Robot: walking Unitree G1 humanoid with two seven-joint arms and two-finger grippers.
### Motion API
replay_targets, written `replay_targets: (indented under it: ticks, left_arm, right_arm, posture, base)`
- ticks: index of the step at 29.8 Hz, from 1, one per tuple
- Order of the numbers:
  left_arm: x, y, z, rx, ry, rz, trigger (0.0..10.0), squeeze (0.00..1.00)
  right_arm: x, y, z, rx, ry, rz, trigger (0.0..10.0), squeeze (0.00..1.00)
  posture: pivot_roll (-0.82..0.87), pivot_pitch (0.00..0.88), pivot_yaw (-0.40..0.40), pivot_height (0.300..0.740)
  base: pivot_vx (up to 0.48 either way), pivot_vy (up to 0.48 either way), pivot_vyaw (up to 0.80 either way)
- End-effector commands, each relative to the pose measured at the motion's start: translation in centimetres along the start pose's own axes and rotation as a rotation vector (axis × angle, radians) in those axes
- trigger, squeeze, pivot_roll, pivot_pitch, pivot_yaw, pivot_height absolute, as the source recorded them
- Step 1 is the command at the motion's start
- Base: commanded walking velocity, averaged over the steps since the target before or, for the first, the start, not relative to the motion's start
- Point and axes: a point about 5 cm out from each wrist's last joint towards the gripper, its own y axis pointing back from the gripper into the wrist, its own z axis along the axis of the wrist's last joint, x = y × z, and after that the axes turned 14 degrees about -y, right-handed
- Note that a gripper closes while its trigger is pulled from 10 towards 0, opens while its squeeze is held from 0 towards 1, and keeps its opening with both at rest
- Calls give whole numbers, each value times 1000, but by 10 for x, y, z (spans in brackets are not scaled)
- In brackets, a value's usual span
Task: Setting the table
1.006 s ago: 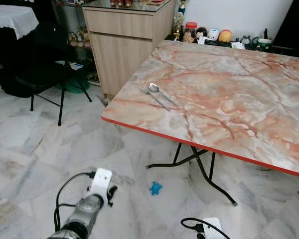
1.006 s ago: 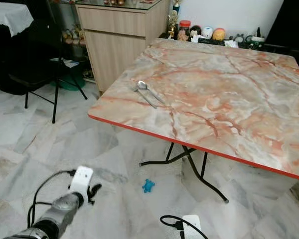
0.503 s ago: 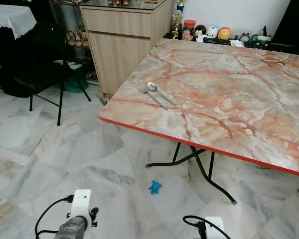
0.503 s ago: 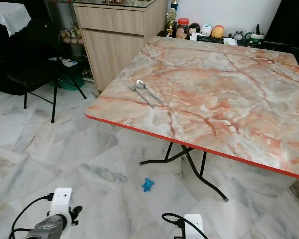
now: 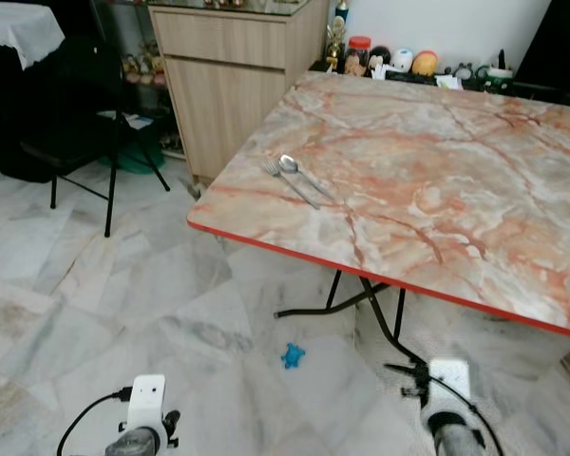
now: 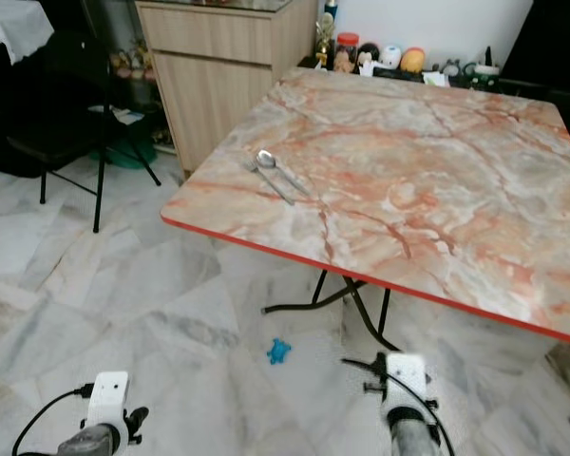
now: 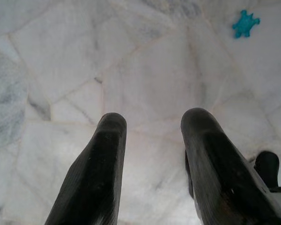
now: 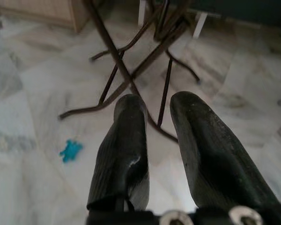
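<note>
Left eye view | fork [image 5: 293,182], spoon [image 5: 304,175] on table [image 5: 456,171]; L fingers [image 7: 98,173] apart, empty; R fingers [image 8: 126,154] narrow, empty

Red-edged pink-veined marble table [image 5: 437,190], silver fork [image 5: 290,182], seemingly turquoise toy [image 5: 293,355].

left arm [image 5: 144,423] lowered, right arm [image 5: 448,404] raised

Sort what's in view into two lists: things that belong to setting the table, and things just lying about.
For the job:
- marble-pattern table
- fork and spoon, side by side near the table's left edge

Just lying about:
- blue toy on the floor under the table
- black chair
- wooden cabinet
- jars and trinkets behind the table
</note>
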Motion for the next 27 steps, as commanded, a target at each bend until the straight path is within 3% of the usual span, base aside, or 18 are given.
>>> replay_targets:
  ticks: [1, 4, 9, 11, 15, 20, 21, 25, 27]
  left_arm:
    - [-1, 1, -7, 23, 3, -1, 10000, 0]
    - [-1, 2, -9, 28, -15, -1, 10000, 0]
    - [-2, 2, -12, 30, -28, 4, 10000, 0]
    - [-1, 3, -14, 27, -24, 8, 10000, 0]
    - [0, 3, -15, 28, -19, 9, 10000, 0]
    - [-1, 3, -13, 13, -34, 7, 10000, 0]
    - [-2, 3, -12, 12, -36, 6, 10000, 0]
    - [-2, 3, -11, 11, -35, 5, 10000, 0]
    - [-2, 2, -11, 9, -32, 7, 10000, 0]
  right_arm:
    - [-2, 4, 3, -40, -10, -3, 10000, 0]
    - [-1, 5, 16, -129, -18, 6, 10000, 0]
    - [1, 11, 24, -188, -3, 33, 10000, 0]
    - [3, 28, 31, -243, 9, 61, 10000, 0]
    - [5, 36, 41, -285, 1, 67, 10000, 0]
    - [8, 26, 64, -357, -7, 59, 10000, 0]
    - [9, 16, 77, -392, -21, 60, 10000, 0]
    - [10, 12, 82, -403, -27, 60, 10000, 0]
    - [15, 2, 99, -439, -29, 79, 10000, 0]
  posture:
    - [12, 0, 13, 740]
    - [15, 0, 11, 740]
    - [31, 0, 2, 740]
    - [27, 0, 3, 740]
    - [17, 0, 6, 740]
    - [7, 0, 10, 740]
    - [9, 0, 8, 740]
    - [9, 0, 8, 740]
    - [21, 0, 6, 740]
  base:
    - [0, 0, 0]
    - [0, 0, 0]
    - [0, 0, 0]
    - [0, 0, 0]
    - [0, 0, 0]
    - [0, 0, 0]
    - [0, 0, 0]
    - [0, 0, 0]
    - [0, 0, 400]
